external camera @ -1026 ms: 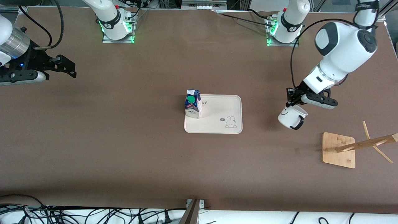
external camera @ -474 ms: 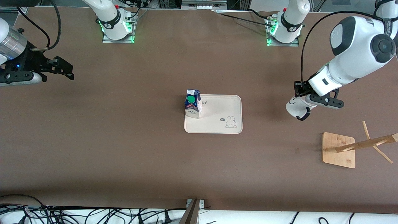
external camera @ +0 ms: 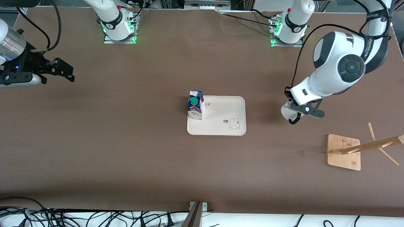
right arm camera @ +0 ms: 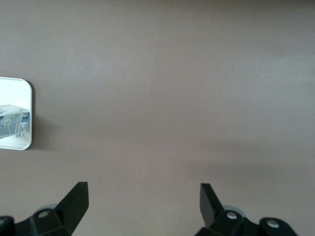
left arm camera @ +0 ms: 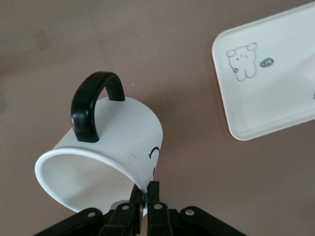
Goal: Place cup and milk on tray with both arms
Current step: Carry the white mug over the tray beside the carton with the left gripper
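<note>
Black fingers of the left gripper are pinched tight on the rim of the cup. The white cup hangs tipped in the air, its black handle sticking out, over the brown table near the tray, toward the left arm's end. The milk stands upright on the tray, at the tray edge toward the right arm's end. A little rabbit drawing is on the tray too. The right gripper waits with its fingers spread wide and nothing in them, over bare table well apart from the tray, toward the right arm's end. A bamboo stand sits well apart from the tray, toward the left arm's end.
</note>
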`<state>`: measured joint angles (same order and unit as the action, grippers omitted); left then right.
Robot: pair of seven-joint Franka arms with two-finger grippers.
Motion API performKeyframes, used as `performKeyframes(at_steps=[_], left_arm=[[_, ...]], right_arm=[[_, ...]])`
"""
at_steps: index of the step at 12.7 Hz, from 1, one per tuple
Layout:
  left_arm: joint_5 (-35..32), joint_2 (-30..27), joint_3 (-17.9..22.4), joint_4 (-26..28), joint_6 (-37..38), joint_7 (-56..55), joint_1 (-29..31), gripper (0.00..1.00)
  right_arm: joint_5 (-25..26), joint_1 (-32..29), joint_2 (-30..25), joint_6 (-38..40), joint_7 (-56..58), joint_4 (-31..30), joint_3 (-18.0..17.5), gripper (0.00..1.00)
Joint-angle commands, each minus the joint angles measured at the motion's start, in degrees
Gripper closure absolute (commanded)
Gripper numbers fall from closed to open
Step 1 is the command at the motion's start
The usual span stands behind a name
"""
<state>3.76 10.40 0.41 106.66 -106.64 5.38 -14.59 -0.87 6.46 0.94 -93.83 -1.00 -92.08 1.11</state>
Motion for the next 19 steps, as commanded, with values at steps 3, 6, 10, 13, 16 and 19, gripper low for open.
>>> performKeyframes(at_steps=[3, 6, 10, 13, 16, 19], left_arm=[[-1.47, 10.15, 0.20, -13.13, 7.76, -2.92, -4.92, 1.00], [-0.42, 15.16, 0.20, -17.78, 8.90, -5.02, -7.37, 1.00], [3.10, 19.04, 0.20, -21.48, 8.82, -12.14, -11.33, 1.00], [2.74, 20.01, 0.20, -21.67, 8.90, -12.85, -14.23, 1.00], [2.92, 22.02, 0.20, -22.37, 8.73, -19.25, -17.22, 1.00], [3.10, 27.29, 0.11, -27.28, 8.29, -24.88, -19.24, 1.00]], right_arm=[[0.69, -0.40, 0.55, 0.23, -0.05, 1.38, 0.20, 0.00], [0.61, -0.39, 0.64, 0.23, -0.05, 1.38, 0.20, 0.00], [0.61, -0.39, 0.64, 0.23, -0.05, 1.38, 0.20, 0.00], [0.61, -0.39, 0.64, 0.23, -0.05, 1.38, 0.29, 0.00], [0.61, -0.39, 0.64, 0.14, -0.05, 1.38, 0.29, 0.00], [0.69, -0.39, 0.64, 0.23, -0.05, 1.38, 0.29, 0.00]])
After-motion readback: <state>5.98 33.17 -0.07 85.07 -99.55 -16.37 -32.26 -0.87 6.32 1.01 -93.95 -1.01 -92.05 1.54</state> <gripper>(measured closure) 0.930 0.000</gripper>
